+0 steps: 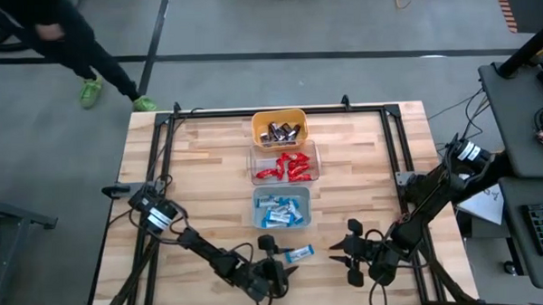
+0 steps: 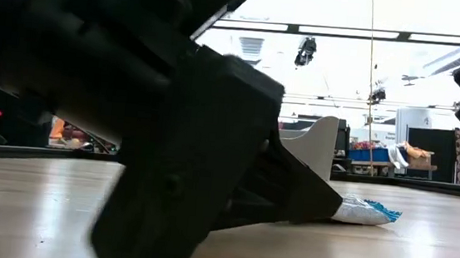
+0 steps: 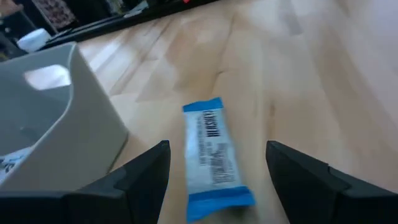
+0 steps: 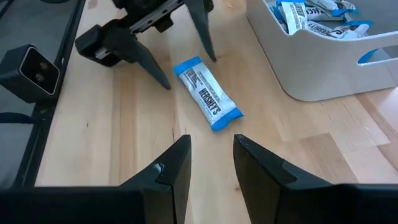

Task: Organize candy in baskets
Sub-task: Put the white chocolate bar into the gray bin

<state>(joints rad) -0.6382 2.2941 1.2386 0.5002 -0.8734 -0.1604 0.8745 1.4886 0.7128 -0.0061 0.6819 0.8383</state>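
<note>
Here the left tool (image 1: 277, 261) stands open around a blue-and-white candy bar (image 1: 299, 254) lying on the surface (image 1: 209, 173), just beside the grey-blue basket (image 1: 282, 211). The right tool (image 1: 347, 255) waits nearby, slightly open and holding nothing.

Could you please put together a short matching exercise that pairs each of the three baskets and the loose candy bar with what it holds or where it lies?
Things:
1. yellow-orange basket
2. clear basket
3. pale grey-blue basket
4. loose blue-and-white bar

Descriptions:
A. lies on the bare table between the open fingers of the left gripper
B. holds dark brown and silver bars
C. holds blue-and-white bars
D. holds red bars

Pairs: 1-B, 2-D, 3-C, 4-A. The right gripper waits open beside the loose bar, not touching it.
</note>
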